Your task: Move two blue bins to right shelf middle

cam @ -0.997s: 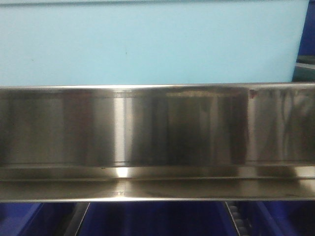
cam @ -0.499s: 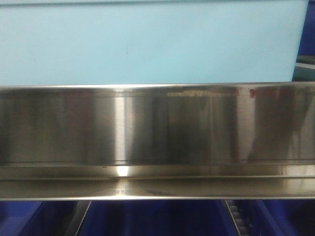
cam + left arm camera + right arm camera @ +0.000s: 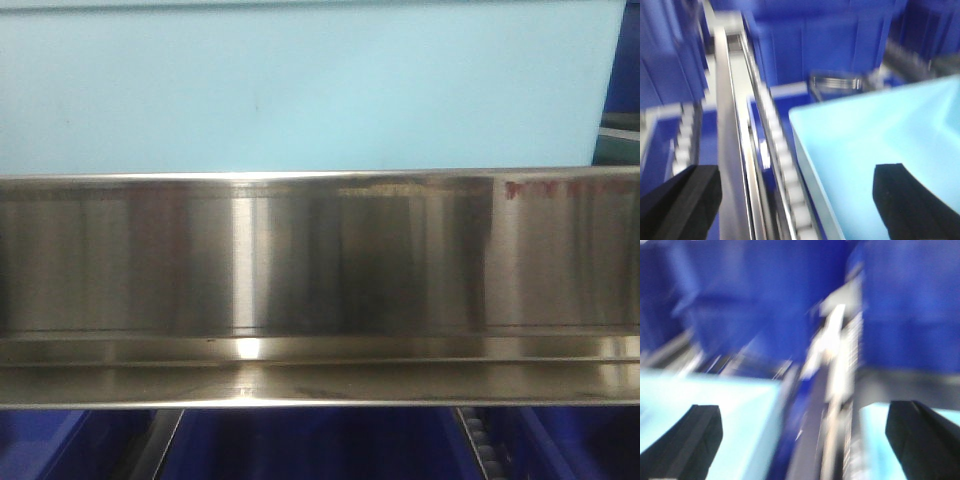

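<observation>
A pale blue bin (image 3: 300, 90) fills the top of the front view, standing just behind the broad steel front rail of the right shelf middle (image 3: 320, 260). In the left wrist view my left gripper (image 3: 795, 205) is open. Its right finger (image 3: 910, 205) hangs over the inside of a pale blue bin (image 3: 880, 140), its left finger (image 3: 680, 200) over a steel rail (image 3: 727, 150). The right wrist view is heavily blurred. My right gripper (image 3: 805, 445) is open, with one pale blue bin (image 3: 730, 410) at lower left and a second pale blue surface (image 3: 875, 440) at lower right.
Dark royal-blue bins (image 3: 330, 445) sit on the level below the steel rail. More of them crowd behind both grippers (image 3: 820, 40) (image 3: 740, 300). A white roller track (image 3: 785, 165) runs beside the pale bin's rim. Another steel track (image 3: 835, 390) runs between the pale surfaces.
The front view is almost the same. Only the reflections on the steel rail have shifted, with the reddish smear sliding to the right.
</observation>
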Controlling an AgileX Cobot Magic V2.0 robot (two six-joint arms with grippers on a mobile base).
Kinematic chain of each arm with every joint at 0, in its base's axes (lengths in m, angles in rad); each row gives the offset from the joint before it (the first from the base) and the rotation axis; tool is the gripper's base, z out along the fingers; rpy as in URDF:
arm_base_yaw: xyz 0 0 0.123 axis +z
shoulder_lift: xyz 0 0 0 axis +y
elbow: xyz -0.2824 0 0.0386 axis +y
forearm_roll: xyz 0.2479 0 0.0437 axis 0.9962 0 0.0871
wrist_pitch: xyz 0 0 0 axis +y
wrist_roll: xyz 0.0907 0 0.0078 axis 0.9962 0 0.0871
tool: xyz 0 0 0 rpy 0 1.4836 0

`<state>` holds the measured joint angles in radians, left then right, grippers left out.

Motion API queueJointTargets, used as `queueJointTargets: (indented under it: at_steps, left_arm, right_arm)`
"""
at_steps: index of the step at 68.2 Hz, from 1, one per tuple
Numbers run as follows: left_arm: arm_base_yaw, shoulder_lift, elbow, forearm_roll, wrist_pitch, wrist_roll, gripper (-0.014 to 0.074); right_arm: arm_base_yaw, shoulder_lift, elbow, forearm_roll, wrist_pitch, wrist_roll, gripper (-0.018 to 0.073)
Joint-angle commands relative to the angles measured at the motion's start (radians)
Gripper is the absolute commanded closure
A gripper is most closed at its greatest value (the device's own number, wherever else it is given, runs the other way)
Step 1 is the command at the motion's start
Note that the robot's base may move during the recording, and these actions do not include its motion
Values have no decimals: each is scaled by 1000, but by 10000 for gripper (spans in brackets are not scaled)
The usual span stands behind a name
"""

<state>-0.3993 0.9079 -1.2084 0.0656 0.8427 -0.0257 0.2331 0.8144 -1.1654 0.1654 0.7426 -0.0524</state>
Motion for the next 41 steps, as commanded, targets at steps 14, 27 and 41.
queueJointTargets:
  at_steps: [14, 27, 41]
  left_arm:
    - [-8, 276, -250, -10, 311, -12, 78]
    - [-8, 443, -389, -15, 378, -62, 78]
    - [-42, 542, -415, -13, 378, -119, 78]
  right_arm:
    - [158, 345, -283, -6, 251, -4, 1]
    - [181, 538, -396, -80, 380, 116, 1]
    - [181, 656, -430, -104, 462, 160, 1]
